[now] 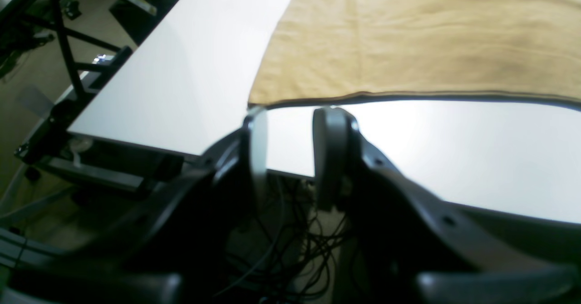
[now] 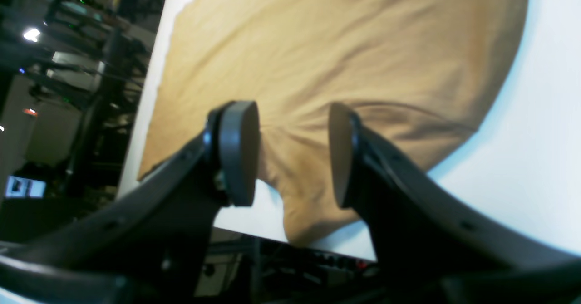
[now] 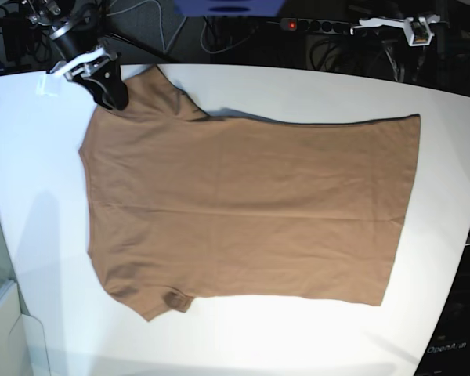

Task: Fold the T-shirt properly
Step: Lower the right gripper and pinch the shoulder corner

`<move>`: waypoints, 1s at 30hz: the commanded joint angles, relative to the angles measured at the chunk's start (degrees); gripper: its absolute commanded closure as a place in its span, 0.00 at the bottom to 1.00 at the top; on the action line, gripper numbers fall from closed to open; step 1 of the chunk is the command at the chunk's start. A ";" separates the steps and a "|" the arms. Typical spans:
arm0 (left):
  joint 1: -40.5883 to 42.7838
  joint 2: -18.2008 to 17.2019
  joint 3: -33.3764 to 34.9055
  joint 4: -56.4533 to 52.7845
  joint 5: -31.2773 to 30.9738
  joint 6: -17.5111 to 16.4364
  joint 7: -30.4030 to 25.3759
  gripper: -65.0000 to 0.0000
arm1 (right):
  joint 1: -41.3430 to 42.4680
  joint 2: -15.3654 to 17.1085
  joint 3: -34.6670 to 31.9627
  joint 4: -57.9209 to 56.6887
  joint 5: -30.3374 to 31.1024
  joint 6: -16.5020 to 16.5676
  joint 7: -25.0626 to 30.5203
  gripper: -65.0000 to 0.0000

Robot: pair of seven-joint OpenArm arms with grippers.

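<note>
With both my grippers, left (image 1: pixel 290 113) and right (image 2: pixel 292 154), gaping empty, I risk pinching only the shirt's (image 3: pixel 251 207) top layer.

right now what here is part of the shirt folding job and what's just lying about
Part of the job:
- T-shirt, spread flat
- right pincer, open over a sleeve
- left pincer, open, clear of the shirt

Just lying about:
- white table
- power strip behind the table
- loose cables under it
</note>
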 commanded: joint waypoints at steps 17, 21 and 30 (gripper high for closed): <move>0.64 -0.18 -0.36 0.55 -0.31 0.12 -1.69 0.74 | 0.33 2.38 -0.01 -4.75 4.32 0.75 0.91 0.30; 0.64 -0.18 -0.36 0.55 -0.31 0.12 -1.69 0.74 | 0.42 2.29 -0.01 -6.60 4.32 0.75 1.00 0.30; 0.64 -0.18 -0.36 0.55 -0.31 0.12 -1.69 0.74 | 0.68 2.29 -0.18 -6.69 4.23 0.75 0.91 0.30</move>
